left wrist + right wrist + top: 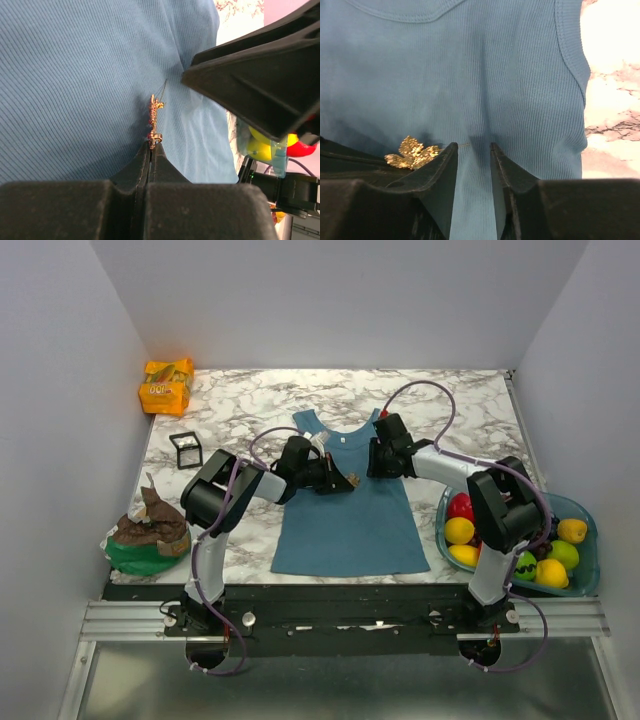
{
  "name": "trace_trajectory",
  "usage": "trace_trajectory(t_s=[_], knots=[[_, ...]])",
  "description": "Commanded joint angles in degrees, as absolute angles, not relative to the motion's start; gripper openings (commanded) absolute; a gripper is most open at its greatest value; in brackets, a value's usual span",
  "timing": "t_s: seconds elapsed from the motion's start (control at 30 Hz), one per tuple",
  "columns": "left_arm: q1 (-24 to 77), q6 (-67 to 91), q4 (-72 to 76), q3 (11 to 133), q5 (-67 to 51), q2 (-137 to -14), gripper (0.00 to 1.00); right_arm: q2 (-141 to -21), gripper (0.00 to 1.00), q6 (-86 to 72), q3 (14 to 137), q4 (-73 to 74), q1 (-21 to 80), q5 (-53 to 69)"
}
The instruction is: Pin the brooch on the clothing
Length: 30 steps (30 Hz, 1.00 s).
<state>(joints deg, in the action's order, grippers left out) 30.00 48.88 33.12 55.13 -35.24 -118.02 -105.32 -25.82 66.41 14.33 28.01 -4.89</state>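
The left gripper has its jaws pressed flat together, clamped on the bottom edge of the brooch. The little gold-and-red pin stands edge-on just above the fingertips, and its thin wire pin runs up and away, lying against the ribbed fabric. That fabric is the clothing, the teal tank top, spread flat, and the brooch sits on the chest below the scoop neck.

Across from it is the right gripper, with its fingers apart and planted on the cloth. A shadowed ridge of fabric rises in the gap between them. Whether they are actually nipping that ridge is hard to call from the wrist view. The brooch glints just to the left of those fingers, beside the dark bulk of the left gripper.

From above, both arms meet over the upper chest of the top, on the marble table. A teal bowl of fruit sits at the right edge. A small black-framed box and an orange packet lie far left.
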Motion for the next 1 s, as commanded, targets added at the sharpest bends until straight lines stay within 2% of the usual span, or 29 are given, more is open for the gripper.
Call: trace_trajectory(t_s=[0.0, 0.2, 0.23, 0.33, 0.5, 0.97], knots=[[29.71, 49.66, 37.00, 53.70, -36.30, -118.83, 0.00, -107.57, 0.39, -24.96, 67.68, 16.70, 27.77, -5.10], [29.45, 48.61, 36.48, 53.61, -36.47, -119.00, 0.00, -109.16, 0.31, -25.14, 67.94, 16.79, 27.86, -4.66], [29.44, 48.60, 36.82, 53.53, -36.65, -119.35, 0.00, -109.25, 0.24, -25.22, 67.94, 16.79, 27.86, -4.66], [29.18, 49.04, 38.14, 53.00, -37.09, -119.88, 0.00, -109.25, 0.12, -25.40, 67.94, 16.79, 27.86, -4.48], [29.00, 50.27, 41.83, 51.42, -37.62, -119.18, 0.00, -109.42, 0.01, -26.01, 67.59, 16.79, 27.86, -4.66], [29.00, 57.92, 53.88, 48.43, -39.11, -117.95, 0.00, -109.34, 0.01, -26.72, 67.59, 17.14, 27.86, -5.01]])
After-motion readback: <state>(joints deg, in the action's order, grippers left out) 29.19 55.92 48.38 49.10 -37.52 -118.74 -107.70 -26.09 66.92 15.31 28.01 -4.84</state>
